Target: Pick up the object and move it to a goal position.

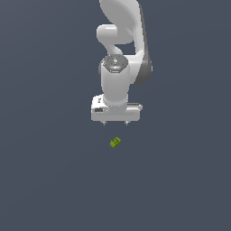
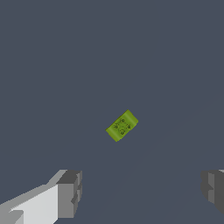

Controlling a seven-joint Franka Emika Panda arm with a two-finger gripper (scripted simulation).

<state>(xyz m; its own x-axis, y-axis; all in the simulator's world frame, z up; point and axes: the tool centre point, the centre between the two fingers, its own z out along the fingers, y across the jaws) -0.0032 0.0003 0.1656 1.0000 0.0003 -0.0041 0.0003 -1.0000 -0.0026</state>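
One object, small and lime-green, lies on the bare surface, skewed and untouched, apart from any edge I can see. My gripper hangs nearby, spread wide and empty. Approach step, by my judgement: next I must centre, align to its skew, and descend.

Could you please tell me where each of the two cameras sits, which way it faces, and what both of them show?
Exterior view: off the arm, facing it from a raised angle; it shows the white arm, its end effector with open fingers, and the green object on the grey floor in front of it.
Wrist view: on the wrist, facing past the end effector to the floor; two grey fingertips show, spread apart, with nothing between them.
Shared: the green object, lying apart from the fingers, and the end effector.
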